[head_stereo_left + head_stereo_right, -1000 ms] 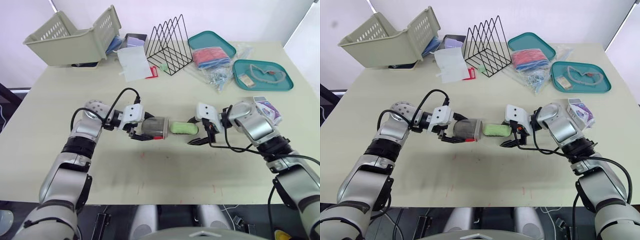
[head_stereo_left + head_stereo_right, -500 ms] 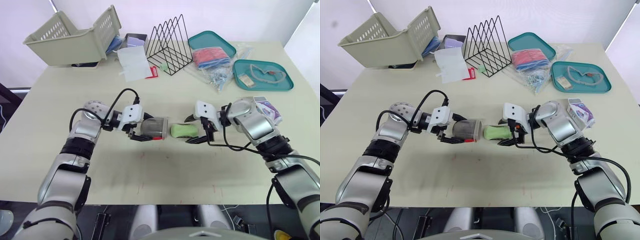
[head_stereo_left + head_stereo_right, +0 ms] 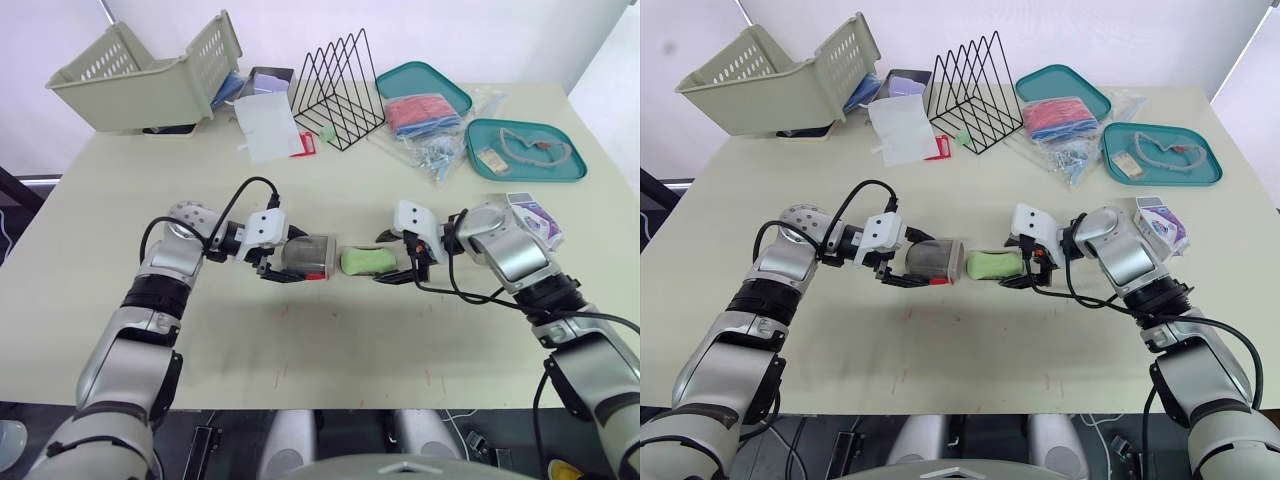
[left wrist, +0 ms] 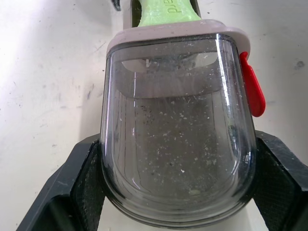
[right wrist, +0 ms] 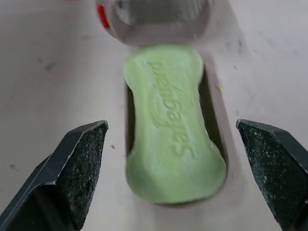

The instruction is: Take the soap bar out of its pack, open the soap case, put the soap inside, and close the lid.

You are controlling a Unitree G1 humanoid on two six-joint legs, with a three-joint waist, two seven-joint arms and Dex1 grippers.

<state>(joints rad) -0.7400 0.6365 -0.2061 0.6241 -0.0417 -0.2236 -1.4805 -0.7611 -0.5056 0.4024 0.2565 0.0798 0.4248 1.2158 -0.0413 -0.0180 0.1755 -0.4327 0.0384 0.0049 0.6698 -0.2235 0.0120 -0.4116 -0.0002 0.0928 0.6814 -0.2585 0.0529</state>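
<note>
1. The soap (image 3: pixel 367 260) is green and bare. It lies flat in the base (image 5: pixel 217 110) of the case, on the worktop (image 3: pixel 330 350), between the two arms.
2. The clear lid (image 3: pixel 310 256) with its red catch (image 4: pixel 252 91) sits at the soap's left end. Its open side faces the soap. It is right next to the tip, but I cannot tell if they touch. The soap is not covered yet.
3. The left jaws hold the lid tight, one on each side.
4. The right jaws are wide. They stand on both sides of the soap's right part and do not touch it.
5. Half a second ago the right jaws reached a bit further along the soap. Now they have pulled back a little. The soap and the lid have stayed where they were.
6. I think this means the soap has been let go and is in its place. What is left is closing the lid.
7. The right jaws should close in on the soap and the base first.
8. A small box (image 3: pixel 535 218) lies by the right arm. It may be the empty pack, but I cannot be sure.
</note>
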